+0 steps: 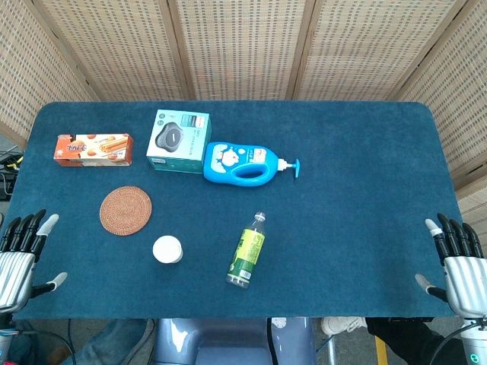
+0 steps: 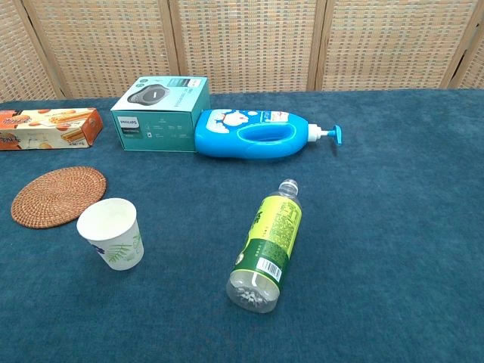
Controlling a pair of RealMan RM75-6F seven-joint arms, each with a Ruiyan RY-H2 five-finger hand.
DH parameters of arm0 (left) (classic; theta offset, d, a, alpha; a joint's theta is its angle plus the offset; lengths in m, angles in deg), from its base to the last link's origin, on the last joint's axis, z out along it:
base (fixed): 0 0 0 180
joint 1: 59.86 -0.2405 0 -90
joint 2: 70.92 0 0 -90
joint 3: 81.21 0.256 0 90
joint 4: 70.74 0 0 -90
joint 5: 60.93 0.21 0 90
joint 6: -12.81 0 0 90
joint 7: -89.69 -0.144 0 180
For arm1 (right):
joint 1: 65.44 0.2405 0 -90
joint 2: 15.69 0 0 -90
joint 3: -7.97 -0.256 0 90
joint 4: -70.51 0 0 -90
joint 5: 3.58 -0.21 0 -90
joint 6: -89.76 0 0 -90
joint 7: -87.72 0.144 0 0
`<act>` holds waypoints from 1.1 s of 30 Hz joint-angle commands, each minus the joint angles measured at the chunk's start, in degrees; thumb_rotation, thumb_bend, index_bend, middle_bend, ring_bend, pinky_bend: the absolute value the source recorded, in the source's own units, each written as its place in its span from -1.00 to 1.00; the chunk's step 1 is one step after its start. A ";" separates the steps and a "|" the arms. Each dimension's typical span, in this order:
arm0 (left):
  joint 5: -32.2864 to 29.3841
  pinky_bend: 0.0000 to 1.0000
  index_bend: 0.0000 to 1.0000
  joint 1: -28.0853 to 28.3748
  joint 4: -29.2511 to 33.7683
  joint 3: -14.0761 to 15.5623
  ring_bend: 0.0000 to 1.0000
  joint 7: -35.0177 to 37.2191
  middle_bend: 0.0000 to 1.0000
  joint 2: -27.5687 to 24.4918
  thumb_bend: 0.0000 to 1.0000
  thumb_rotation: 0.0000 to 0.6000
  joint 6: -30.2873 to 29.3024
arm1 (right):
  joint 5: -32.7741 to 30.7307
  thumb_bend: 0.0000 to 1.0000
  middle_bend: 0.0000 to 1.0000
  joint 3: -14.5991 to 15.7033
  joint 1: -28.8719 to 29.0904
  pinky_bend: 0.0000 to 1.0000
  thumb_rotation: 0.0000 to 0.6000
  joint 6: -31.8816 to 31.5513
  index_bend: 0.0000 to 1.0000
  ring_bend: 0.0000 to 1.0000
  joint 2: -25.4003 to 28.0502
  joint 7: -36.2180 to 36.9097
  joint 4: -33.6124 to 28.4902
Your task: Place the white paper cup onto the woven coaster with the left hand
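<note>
Presently, on the blue table (image 1: 358,228):

Paper cup (image 2: 111,234): white with a leaf print, upright, mouth open, standing on the cloth just beside the coaster's near-right rim, not on it.

Coaster (image 2: 57,195): round, woven, brown, lying flat and bare, left of the table's middle.

Back row, left to right: orange snack box (image 1: 93,149); teal box (image 1: 178,141); blue pump bottle (image 1: 245,163) on its side, nozzle pointing right, its base touching the teal box.

Green-labelled bottle (image 1: 248,251): clear plastic, lying down, cap toward the back, well right of the cup.

Left hand (image 1: 21,255): at the table's near-left corner, fingers straight, holding nothing; open cloth lies between it and the cup.

Right hand (image 1: 459,262): at the near-right corner, fingers straight, holding nothing; the right half of the table before it is open cloth.

Views: only the head view shows the hands and the table's near edge; only the chest view shows the cup's leaf print and the lettering on the teal box.
</note>
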 commanded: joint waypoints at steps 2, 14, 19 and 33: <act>0.04 -1.00 -1.00 -0.04 -0.04 0.06 -1.00 -0.01 -1.00 0.00 -1.00 1.00 0.00 | 0.04 -1.00 -1.00 0.03 -0.03 -1.00 1.00 -0.04 -0.87 -1.00 0.00 -0.03 -0.02; 1.18 -1.00 -1.00 1.39 -0.78 -0.05 -1.00 -1.75 -1.00 1.02 -1.00 1.00 1.81 | 0.33 -1.00 -1.00 0.01 -0.19 -1.00 1.00 -0.49 -0.87 -1.00 0.19 0.40 -0.36; 3.13 -1.00 -1.00 6.76 -3.45 -0.80 -1.00 -4.56 -1.00 3.91 -1.00 1.00 9.06 | -0.06 -1.00 -1.00 -0.28 -0.36 -1.00 1.00 -0.84 -0.87 -1.00 0.71 1.57 -0.41; 9.82 -1.00 -1.00 21.12 -12.99 -1.00 -1.00 -8.93 -1.00 13.71 -1.00 1.00 26.85 | -1.55 -1.00 -1.00 -0.78 -0.05 -1.00 1.00 0.00 -0.87 -1.00 0.91 2.33 -0.01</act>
